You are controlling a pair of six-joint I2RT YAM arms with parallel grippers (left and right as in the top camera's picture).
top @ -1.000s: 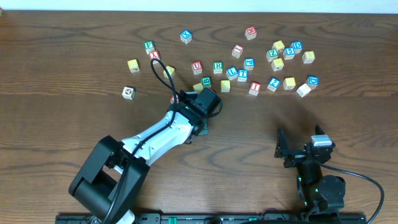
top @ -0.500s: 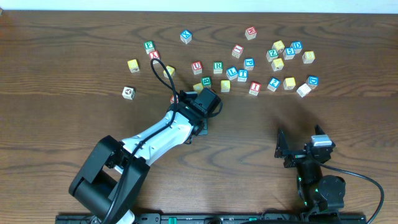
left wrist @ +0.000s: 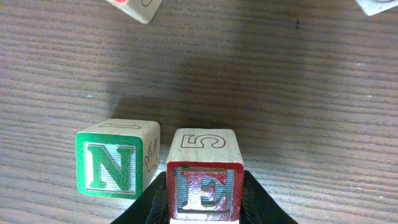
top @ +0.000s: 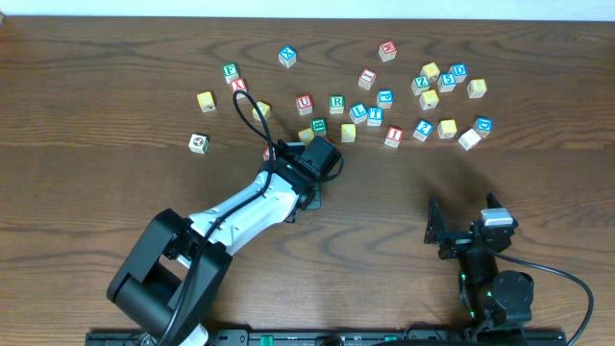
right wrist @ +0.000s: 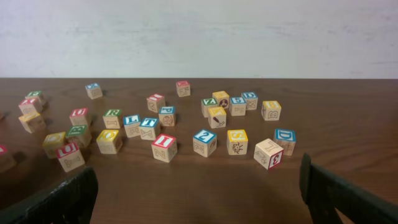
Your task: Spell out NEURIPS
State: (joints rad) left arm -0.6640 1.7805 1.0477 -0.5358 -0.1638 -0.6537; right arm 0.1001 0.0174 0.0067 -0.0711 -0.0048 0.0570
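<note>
N [left wrist: 106, 167] stands on the tabletop [left wrist: 298, 93] just left of E [left wrist: 203, 180] in the wrist view — a thin gap between, faces in line — with E clamped in the left tool [left wrist: 204, 202], while the right tool [top: 465, 223] sits wide open, well apart.

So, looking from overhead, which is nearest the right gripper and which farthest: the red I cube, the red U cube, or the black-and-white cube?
1. Red I cube, up and to the left of the right gripper.
2. Red U cube, farther left, in the middle of the scatter.
3. Black-and-white cube, alone at the far left.
</note>
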